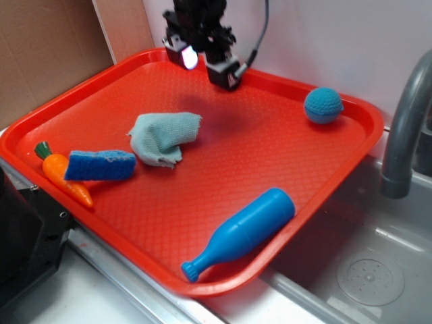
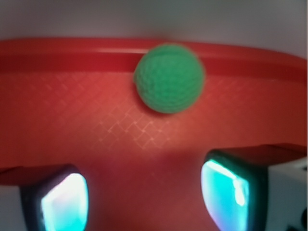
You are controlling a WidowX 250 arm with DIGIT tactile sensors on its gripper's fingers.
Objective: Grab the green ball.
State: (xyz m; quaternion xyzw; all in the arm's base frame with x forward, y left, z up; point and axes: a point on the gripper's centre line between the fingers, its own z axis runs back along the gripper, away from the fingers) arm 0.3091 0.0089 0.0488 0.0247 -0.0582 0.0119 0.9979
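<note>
Right up close in the wrist view are the two pads (image 2: 65,202) of the claw (image 2: 144,197), one on each side, glowing blue-white. They stand wide apart with nothing between them, so the claw is open and empty.

Just ahead of the pads sits the green ball (image 2: 169,78). It rests on the red tray (image 2: 72,106), close to the tray's back rim, and lines up with the gap between the pads. In the outside view the claw (image 1: 209,62) hangs over the back edge of the tray, and I cannot see the green ball there.

The green ball looks knitted from yarn. I think it is soft, light and squishy. It should not slip much, because yarn is bumpy. It is round, so it may roll away if one pad bumps it first. The best place to hold it is across its fat middle, one pad on each side.

Now the count, from the outside view. One tray. One blue ball (image 1: 322,106) near the right corner. One blue bottle (image 1: 243,233) lying down. One pale cloth (image 1: 164,138), crumpled. One blue sponge (image 1: 100,165). One toy carrot (image 1: 64,175), touching the sponge. One grey tap (image 1: 405,128) beside a sink (image 1: 368,270).
</note>
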